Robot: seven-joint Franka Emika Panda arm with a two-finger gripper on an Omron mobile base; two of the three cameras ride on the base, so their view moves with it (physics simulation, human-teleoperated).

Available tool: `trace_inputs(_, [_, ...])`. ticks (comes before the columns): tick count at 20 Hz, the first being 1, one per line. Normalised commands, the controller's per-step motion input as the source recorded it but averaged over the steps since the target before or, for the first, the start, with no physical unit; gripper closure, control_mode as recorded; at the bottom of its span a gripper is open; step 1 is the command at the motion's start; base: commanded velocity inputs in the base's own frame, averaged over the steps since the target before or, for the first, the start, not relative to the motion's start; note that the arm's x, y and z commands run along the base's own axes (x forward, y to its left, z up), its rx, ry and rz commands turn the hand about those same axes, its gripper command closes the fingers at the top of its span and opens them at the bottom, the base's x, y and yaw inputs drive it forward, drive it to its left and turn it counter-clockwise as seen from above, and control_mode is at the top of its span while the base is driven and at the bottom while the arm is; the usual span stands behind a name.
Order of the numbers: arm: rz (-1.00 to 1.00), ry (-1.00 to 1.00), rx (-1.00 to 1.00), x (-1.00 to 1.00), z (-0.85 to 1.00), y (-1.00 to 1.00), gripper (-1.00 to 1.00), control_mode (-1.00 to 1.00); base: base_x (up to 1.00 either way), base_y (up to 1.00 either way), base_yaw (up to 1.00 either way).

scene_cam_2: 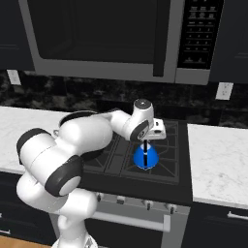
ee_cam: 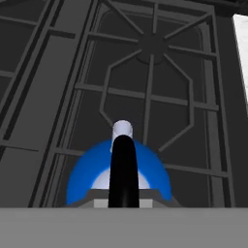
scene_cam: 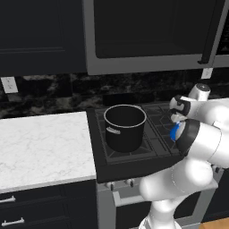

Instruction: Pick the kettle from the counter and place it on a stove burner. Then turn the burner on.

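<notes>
The small blue kettle sits low over the front right stove burner; I cannot tell whether it touches the grate. My gripper comes down from above and is shut on its black arched handle. In the hand view the kettle's blue body is right under the hand, with a further burner beyond it. From the left base view only a sliver of the kettle shows past my arm. The white marble counter lies left of the stove, and another stretch of counter lies to its right.
A large black pot stands on the stove's left side, well apart from the kettle. Knobs line the stove's front edge. A microwave hangs above the stove, and dark cabinets sit under the counters.
</notes>
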Motion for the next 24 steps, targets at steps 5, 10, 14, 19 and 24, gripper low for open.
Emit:
trace_inputs(5, [0.0,-0.13,0.0,0.0,0.05,0.0,1.0,-1.0,0.0,0.0,0.0])
trace_inputs(10, [0.0,-0.1,0.0,0.08,0.17,-0.02,1.0,-1.0,0.0,0.0,0.0])
trace_inputs(14, [0.0,-0.03,0.0,0.17,0.02,0.0,1.0,-1.0,0.0,0.0,0.0])
trace_inputs(19, [0.0,0.0,0.0,0.33,-0.05,-0.02,1.0,-1.0,0.0,0.0,0.0])
trace_inputs(24, [0.0,0.0,0.0,0.04,-0.16,-0.13,1.0,-1.0,0.0,0.0,0.0])
